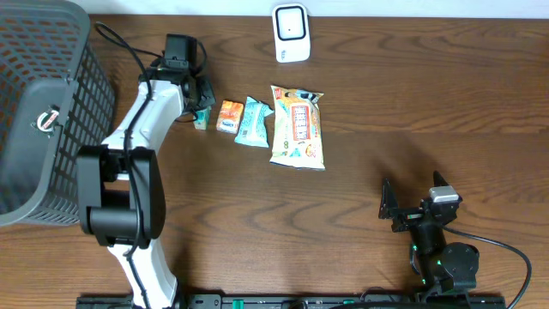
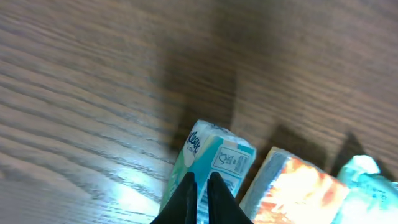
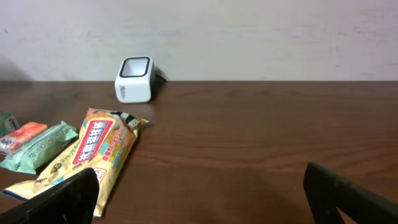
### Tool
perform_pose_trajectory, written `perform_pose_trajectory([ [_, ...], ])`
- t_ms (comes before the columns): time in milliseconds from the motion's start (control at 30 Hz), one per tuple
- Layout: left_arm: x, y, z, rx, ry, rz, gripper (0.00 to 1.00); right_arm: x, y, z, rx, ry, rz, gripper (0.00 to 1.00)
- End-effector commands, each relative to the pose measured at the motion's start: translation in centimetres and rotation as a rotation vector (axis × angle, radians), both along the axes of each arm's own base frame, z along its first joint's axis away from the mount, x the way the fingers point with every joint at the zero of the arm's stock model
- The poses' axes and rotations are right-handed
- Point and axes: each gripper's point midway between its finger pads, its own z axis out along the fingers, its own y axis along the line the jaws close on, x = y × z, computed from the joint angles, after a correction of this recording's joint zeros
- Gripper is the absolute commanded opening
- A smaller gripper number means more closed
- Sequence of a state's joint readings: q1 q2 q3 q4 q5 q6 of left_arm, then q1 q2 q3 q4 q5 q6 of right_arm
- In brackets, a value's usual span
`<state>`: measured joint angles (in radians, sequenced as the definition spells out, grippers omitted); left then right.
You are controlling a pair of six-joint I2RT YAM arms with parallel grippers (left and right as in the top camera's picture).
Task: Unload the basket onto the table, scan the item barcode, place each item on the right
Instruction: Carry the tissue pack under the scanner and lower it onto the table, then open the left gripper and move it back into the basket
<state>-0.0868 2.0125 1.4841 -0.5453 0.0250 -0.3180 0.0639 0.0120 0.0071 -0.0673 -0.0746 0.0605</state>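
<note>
Well, bare wood runs across the right half of the table (image 1: 429, 103), where the right tool (image 1: 391, 210) sits spread wide near the front edge. A basket (image 1: 34, 112) crowds the left edge, and the scanner (image 1: 292, 33) stands at the back edge. The left tool (image 2: 201, 180) is pressed together just above the tissue pack (image 2: 214, 152), which lies at the left end of a row, just beside an orange packet (image 1: 228, 116), then a teal packet (image 1: 254, 121) and a snack bag (image 1: 298, 126).

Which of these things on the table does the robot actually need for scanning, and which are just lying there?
In the job now: small tissue pack, lying under the left gripper; white scanner.

Just lying about, for now: orange pack, teal pack, yellow snack bag, grey basket.
</note>
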Motion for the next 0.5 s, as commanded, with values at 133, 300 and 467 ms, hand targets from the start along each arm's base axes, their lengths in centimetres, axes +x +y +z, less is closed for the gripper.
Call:
perform_pose_trajectory([
  [133,-1.1,-1.3,-1.8,-0.075,0.061,-0.026,0.08,0.0,-0.1,0.0,0.003,0.0,-0.003,0.99],
  [300,-1.7,-4.7,-1.4,-0.236,0.082,-0.125,0.08,0.0,-0.1,0.0,0.003,0.0,-0.003,0.99],
  [467,-1.9,-6.3,-0.3,-0.312,0.066,-0.194,0.08,0.0,-0.1,0.0,0.003,0.0,-0.003,0.99],
])
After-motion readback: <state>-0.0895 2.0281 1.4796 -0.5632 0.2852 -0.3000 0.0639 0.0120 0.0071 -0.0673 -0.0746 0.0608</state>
